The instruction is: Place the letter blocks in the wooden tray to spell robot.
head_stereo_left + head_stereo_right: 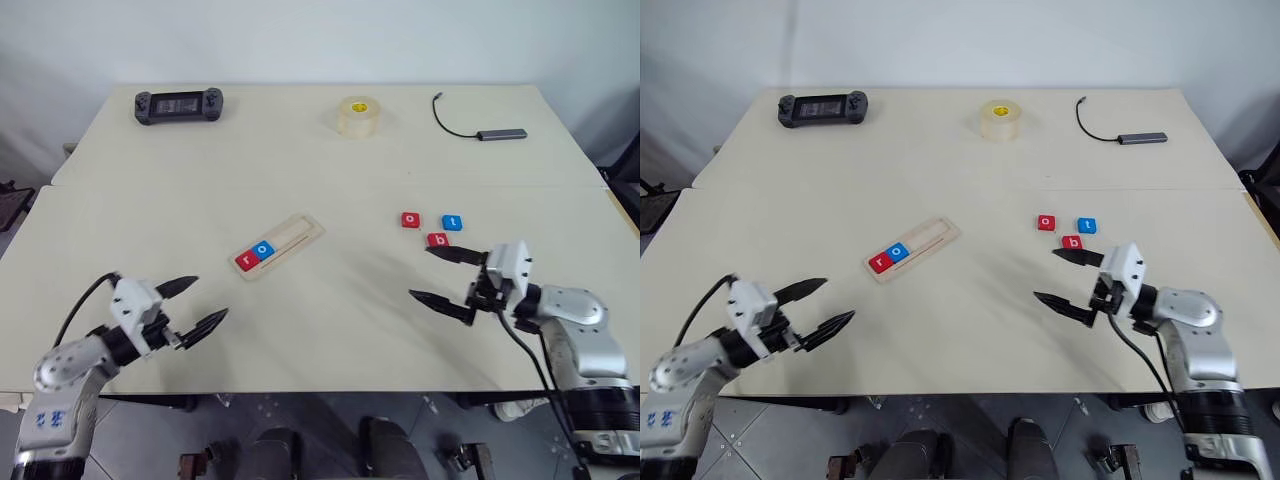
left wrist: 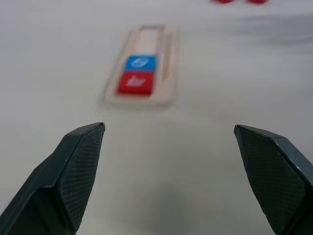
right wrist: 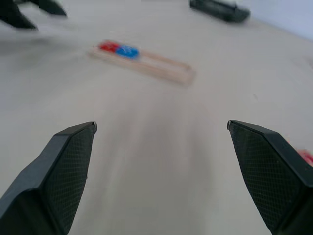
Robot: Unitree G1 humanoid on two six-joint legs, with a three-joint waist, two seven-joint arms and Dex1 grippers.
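The wooden tray (image 1: 277,246) lies slanted at mid-table with a red "r" block (image 1: 246,260) and a blue "o" block (image 1: 264,250) at its near-left end. Three loose letter blocks sit to the right: a red "o" (image 1: 411,219), a blue "t" (image 1: 452,222) and a red "b" (image 1: 438,240). My right gripper (image 1: 435,274) is open just in front of the red "b", empty. Near the table's front left my left gripper (image 1: 197,302) is open and empty, pointing toward the tray (image 2: 143,66).
At the back of the table sit a black handheld game console (image 1: 178,105), a roll of tape (image 1: 359,116) and a grey USB hub with a black cable (image 1: 480,126). A seam (image 1: 330,185) crosses the table between the back items and the tray.
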